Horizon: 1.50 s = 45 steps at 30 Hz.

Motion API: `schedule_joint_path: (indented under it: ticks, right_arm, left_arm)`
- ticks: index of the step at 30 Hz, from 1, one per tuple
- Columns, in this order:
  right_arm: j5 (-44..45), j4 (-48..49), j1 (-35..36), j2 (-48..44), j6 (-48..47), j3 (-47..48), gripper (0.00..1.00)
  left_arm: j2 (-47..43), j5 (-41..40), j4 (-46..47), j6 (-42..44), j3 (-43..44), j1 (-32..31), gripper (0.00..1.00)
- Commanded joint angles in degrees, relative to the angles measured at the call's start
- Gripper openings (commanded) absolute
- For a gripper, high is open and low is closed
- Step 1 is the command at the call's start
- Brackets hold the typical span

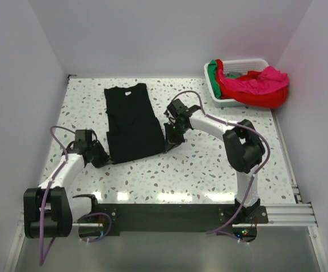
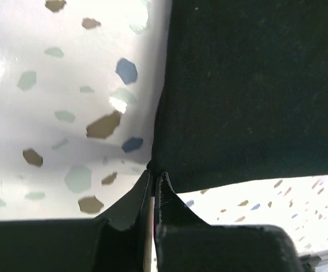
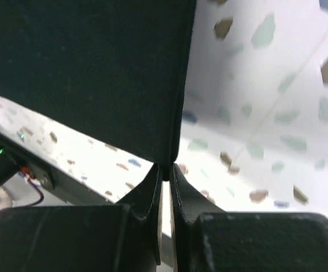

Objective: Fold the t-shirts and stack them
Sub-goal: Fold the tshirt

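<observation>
A black t-shirt (image 1: 131,122) lies flat on the speckled table, collar toward the far wall, sides folded in to a narrow strip. My left gripper (image 1: 101,159) is shut on its near left hem corner; in the left wrist view the black cloth (image 2: 249,85) runs into the pinched fingertips (image 2: 154,174). My right gripper (image 1: 172,140) is shut on the near right hem corner, where the cloth (image 3: 90,68) meets the closed tips (image 3: 167,168). Red, pink and green t-shirts (image 1: 253,84) are heaped in the basket.
A white slatted basket (image 1: 223,101) stands at the far right corner of the table (image 1: 209,164). White walls close in the left, back and right sides. A black rail (image 1: 169,216) with both arm bases runs along the near edge.
</observation>
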Motion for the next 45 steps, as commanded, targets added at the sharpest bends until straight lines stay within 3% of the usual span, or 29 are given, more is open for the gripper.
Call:
schedule_joint_path:
  ticks: [1,13,23,28,45]
  right_arm:
    - [1.68,-4.22,-0.19,-7.78,-1.83,-1.91,0.00]
    - [2.83,-11.87,1.47,-22.81,-0.96,-10.17,0.00]
    - [6.69,-20.39,5.34,-35.12,4.05,-9.39,0.00]
    - [10.99,-21.89,5.34,-35.31,5.55,-5.70,0.00]
    - [17.15,-19.61,1.83,-25.38,5.81,3.09,0.00]
  left_arm:
    - [-3.61,0.91,-7.81,0.10,3.66,0.27,0.00]
    - [-21.70,5.04,-24.77,-2.97,5.85,0.09,0.00]
    - [-28.75,7.95,-36.99,-5.52,16.83,0.09,0.00]
    - [-25.69,9.61,-35.51,-5.70,20.54,0.09,0.00]
    - [-16.90,16.56,-18.20,-7.11,13.68,0.18,0.00]
